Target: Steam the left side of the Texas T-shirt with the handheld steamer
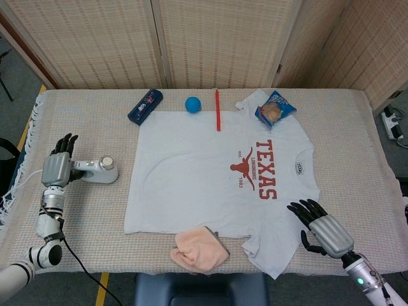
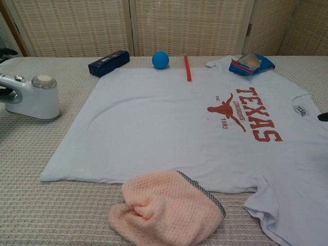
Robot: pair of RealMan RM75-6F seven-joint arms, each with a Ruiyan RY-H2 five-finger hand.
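The white Texas T-shirt [image 1: 191, 178] lies flat across the middle of the table, its red print [image 2: 245, 119] toward the right. The white handheld steamer [image 1: 102, 170] stands on the table just left of the shirt, clear of the fabric, also seen in the chest view [image 2: 37, 97]. My left hand [image 1: 57, 167] holds its handle from the left, fingers pointing up. My right hand [image 1: 322, 231] hovers with fingers spread at the shirt's lower right sleeve, holding nothing; only a dark fingertip [image 2: 323, 117] shows in the chest view.
A peach towel [image 1: 199, 250] lies bunched on the shirt's front hem. Along the back edge sit a dark blue case [image 1: 145, 105], a blue ball [image 1: 193, 104], a red pen [image 1: 217, 109] and a snack bag [image 1: 275, 109]. The steamer's cord trails off the left edge.
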